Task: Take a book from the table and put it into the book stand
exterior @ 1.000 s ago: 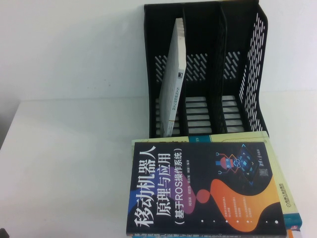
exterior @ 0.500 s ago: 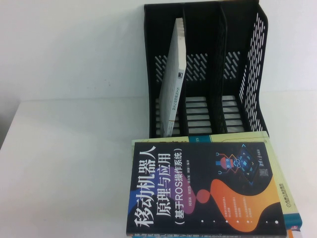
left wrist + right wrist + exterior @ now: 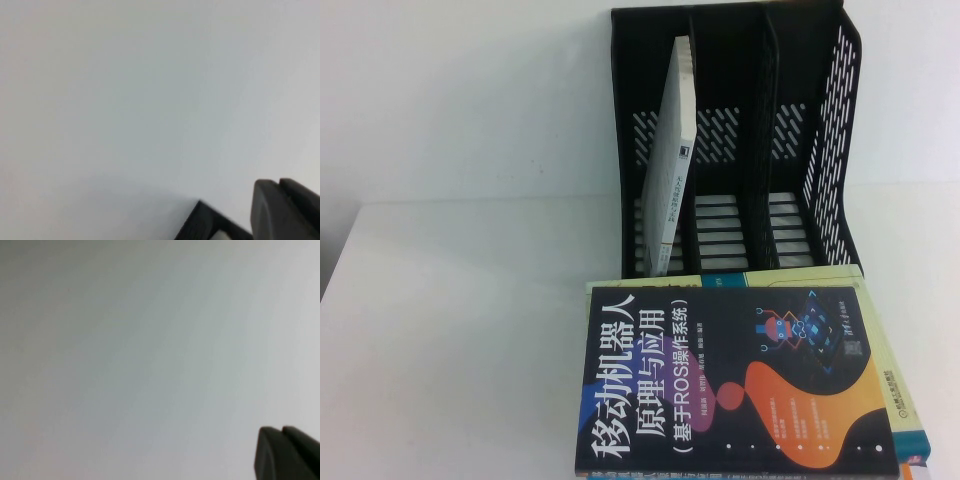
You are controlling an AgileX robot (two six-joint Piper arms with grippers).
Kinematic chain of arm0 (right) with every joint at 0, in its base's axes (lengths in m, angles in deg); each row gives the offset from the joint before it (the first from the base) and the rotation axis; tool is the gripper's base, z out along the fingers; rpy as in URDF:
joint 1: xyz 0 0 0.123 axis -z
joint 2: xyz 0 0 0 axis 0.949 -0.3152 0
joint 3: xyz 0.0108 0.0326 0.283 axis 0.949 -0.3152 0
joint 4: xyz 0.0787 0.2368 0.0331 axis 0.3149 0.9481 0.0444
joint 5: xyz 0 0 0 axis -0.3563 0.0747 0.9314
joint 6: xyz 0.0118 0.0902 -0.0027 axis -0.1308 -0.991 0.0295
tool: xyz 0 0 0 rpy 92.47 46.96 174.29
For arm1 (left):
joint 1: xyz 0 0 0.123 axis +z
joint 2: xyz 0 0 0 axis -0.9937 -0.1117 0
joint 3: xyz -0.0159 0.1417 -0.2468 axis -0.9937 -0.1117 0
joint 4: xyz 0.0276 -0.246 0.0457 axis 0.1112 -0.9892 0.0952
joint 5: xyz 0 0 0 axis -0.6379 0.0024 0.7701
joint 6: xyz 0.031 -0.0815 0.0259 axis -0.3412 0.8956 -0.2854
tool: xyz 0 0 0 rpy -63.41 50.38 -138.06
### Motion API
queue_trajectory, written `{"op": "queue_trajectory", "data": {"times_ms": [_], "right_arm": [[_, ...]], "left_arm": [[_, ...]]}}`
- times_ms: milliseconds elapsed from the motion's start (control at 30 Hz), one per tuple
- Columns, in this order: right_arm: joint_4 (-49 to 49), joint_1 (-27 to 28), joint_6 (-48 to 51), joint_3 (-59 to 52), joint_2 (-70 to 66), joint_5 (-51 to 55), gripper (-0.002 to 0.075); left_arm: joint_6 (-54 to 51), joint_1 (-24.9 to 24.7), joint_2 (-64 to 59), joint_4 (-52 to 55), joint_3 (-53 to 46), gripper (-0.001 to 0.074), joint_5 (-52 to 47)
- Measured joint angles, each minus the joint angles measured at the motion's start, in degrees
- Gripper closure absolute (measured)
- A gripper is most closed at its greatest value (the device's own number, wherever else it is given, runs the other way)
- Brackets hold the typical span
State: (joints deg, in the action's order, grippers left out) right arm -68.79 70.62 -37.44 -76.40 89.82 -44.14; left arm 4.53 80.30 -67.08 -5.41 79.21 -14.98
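Surface (image 3: 470,330): white, seen filling the lower frame; a pale wall is seen behind.
Stand (image 3: 825,130): placed upper right; a thin book (image 3: 672,160) is leaned in its leftmost slot.
Book (image 3: 740,385): laid flat lower right on a yellow book (image 3: 895,385).
Left pincer (image 3: 287,210): clenched, seen only at the wrist frame's lower right.
Right pincer (image 3: 287,452): lower right of its wrist frame; shut, holding nothing.

The book stand (image 3: 825,130) is black plastic, hard and a bit shiny, with holes in its sides. The book (image 3: 740,385) has a smooth, glossy paper cover. The thin book (image 3: 672,160) looks like matt paper. The desk (image 3: 460,330) is smooth, white and dull.
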Motion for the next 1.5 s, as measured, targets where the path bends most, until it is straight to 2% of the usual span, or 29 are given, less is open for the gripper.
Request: {"op": "queue_trajectory", "data": {"times_ms": [233,367,600,767,867,1167,1500], "right_arm": [[2.95,0.0,4.79,16.08,-0.71,8.85,0.0729],[4.85,0.0,5.14,25.09,-6.29,15.99,0.0729],[5.78,0.0,5.46,36.3,-24.01,41.25,0.0729],[6.38,0.0,6.31,39.07,-36.6,59.76,0.0729],[7.8,0.0,5.97,39.07,-39.98,65.68,0.0729],[19.63,-0.45,5.86,35.53,-41.75,71.86,0.0729],[21.13,-7.0,11.01,30.43,-44.25,71.92,0.0729]], "left_arm": [[-9.51,0.0,0.23,2.32,14.43,0.0738,0.36],[-15.09,0.0,-3.85,2.65,21.45,0.0738,0.68],[-22.39,0.0,-18.64,2.65,26.06,0.0738,-2.67],[-22.88,0.0,-28.3,2.81,26.18,0.0738,-12.19],[-23.45,0.0,-31.9,3.94,26.08,0.0738,-17.05],[-22.01,0.0,-32.79,4.7,26.08,0.0738,-26.15],[-21.65,0.0,-34.18,0.26,26.08,0.0738,-26.44]]}}
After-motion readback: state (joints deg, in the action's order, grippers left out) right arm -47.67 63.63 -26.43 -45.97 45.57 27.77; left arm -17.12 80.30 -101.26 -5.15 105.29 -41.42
